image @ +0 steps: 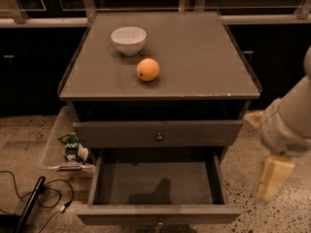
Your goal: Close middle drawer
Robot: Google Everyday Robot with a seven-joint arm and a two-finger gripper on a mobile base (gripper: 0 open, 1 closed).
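The middle drawer [159,214] is the grey second-tier drawer, pulled far out toward me. Its empty inside [158,181] shows, and its small brass knob [159,222] sits at the bottom edge of the view. Above it, the top-tier drawer [121,132] with its own knob stands only slightly out under the tabletop. My gripper [272,178] hangs off the white arm [289,123] to the right of the cabinet. It is level with the open drawer's right side and apart from it, holding nothing I can see.
A white bowl [129,39] and an orange [147,69] sit on the grey tabletop [194,57]. A clear plastic bin [60,147] with snack packets stands on the floor at the left, with black cables [29,198] in front of it. Dark cabinets run along the back.
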